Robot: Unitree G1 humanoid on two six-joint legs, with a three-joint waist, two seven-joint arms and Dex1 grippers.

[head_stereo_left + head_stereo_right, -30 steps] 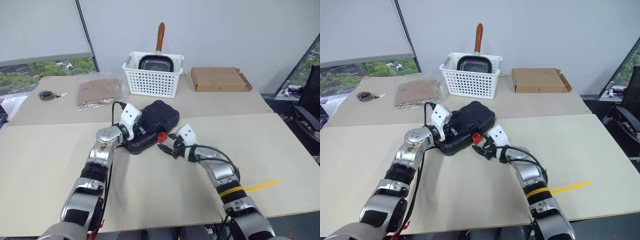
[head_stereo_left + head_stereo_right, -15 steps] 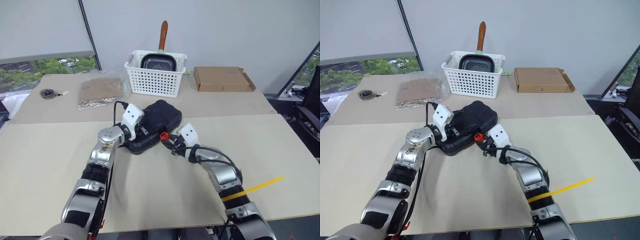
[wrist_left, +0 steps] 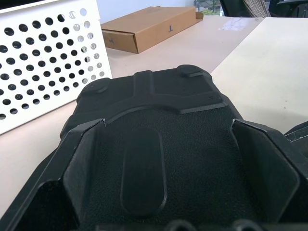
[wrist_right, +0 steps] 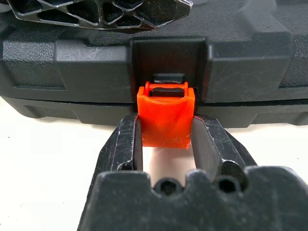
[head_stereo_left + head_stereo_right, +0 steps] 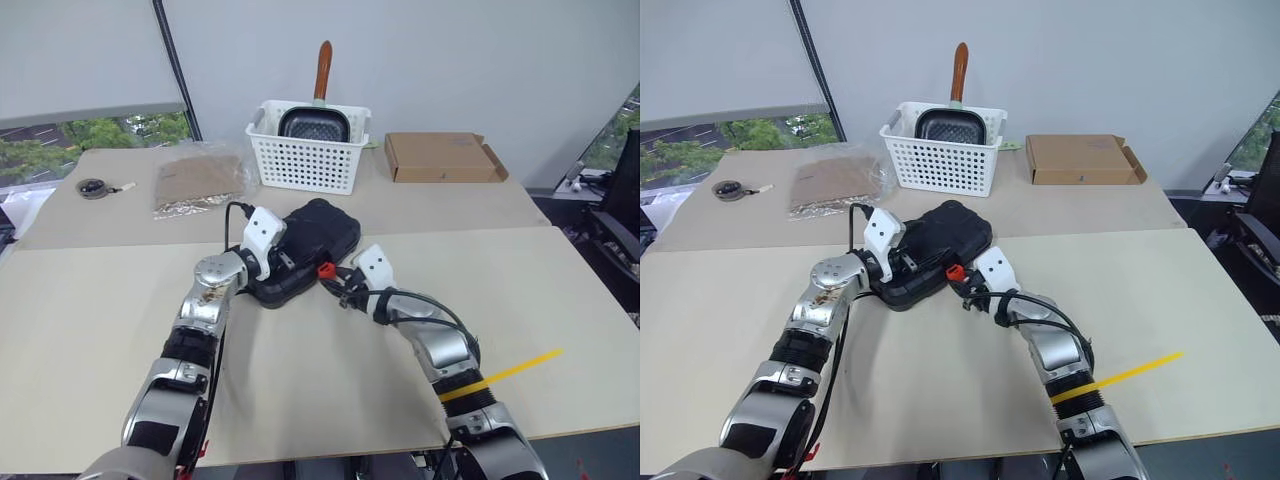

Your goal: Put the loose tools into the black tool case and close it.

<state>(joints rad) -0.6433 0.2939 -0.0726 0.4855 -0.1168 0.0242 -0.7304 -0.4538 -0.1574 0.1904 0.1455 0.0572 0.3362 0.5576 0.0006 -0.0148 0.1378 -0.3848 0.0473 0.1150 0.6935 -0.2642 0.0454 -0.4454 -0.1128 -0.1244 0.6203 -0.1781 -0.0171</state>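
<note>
The black tool case (image 5: 318,236) lies shut on the table between my two arms. Its orange latch (image 4: 166,117) sits at the middle of the front edge. My right gripper (image 4: 167,139) is shut on that latch, one black finger (image 4: 129,144) on each side of it; in the left eye view the same gripper (image 5: 337,277) reaches in from the right. My left gripper (image 5: 281,263) is at the case's left end, open, its fingers (image 3: 84,154) spread wide over the textured lid (image 3: 159,110). The loose tools are out of view.
A white slotted basket (image 5: 305,160) holding a dark pan stands behind the case. A flat cardboard box (image 5: 443,157) lies to its right, a clear bag of brown material (image 5: 197,183) to its left, and a small round object (image 5: 93,188) at the far left. A yellow strip (image 5: 505,372) is wrapped around my right arm, its loose end sticking out over the table.
My right gripper has closed on the orange latch. The left gripper has stayed on the case.
</note>
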